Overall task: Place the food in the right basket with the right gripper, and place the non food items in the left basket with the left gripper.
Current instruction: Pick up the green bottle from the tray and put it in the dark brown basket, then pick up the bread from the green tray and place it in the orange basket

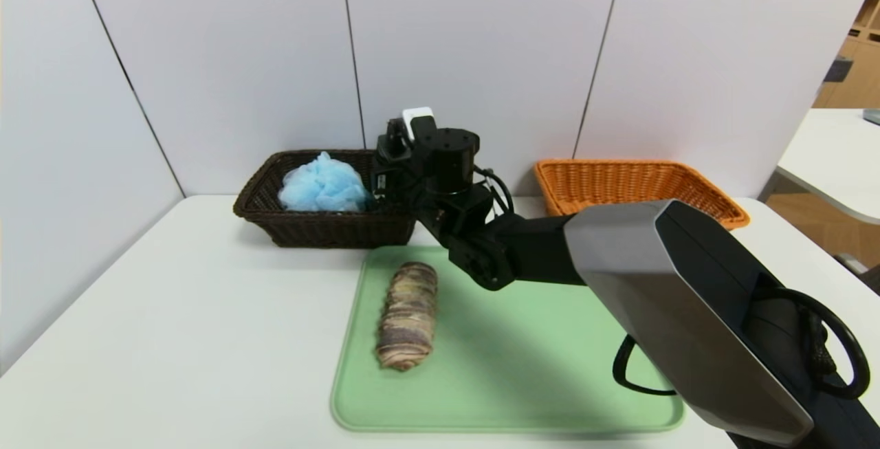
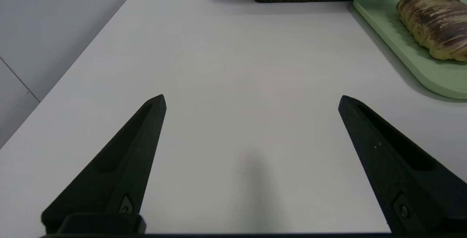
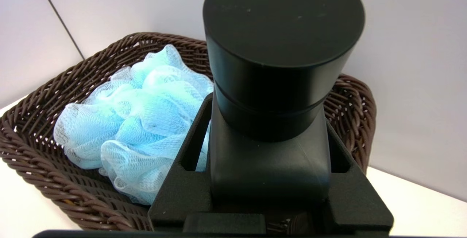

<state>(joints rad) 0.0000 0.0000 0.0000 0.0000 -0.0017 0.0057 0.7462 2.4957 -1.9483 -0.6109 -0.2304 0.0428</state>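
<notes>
At the near left, the left gripper (image 2: 251, 101) rests low over the white table (image 1: 179, 311), jaws wide open; only its wrist view shows it. One marbled bread roll (image 1: 407, 315) lies on one smooth green tray (image 1: 509, 366). Farther, the right gripper (image 3: 268, 157) holds one black pump bottle (image 3: 281, 66) above the dark woven left basket (image 1: 316, 225), which contains one fluffy blue pouf (image 1: 322, 184). The orange right basket (image 1: 632, 184) stands far right.

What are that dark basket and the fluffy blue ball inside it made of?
The dark basket looks like woven wicker or a plastic imitation, stained dark brown with a slight sheen: twisted strands show along its rim. The blue ball appears to be soft nylon-type netting, bunched in ruffles; fine mesh holes are visible.
</notes>
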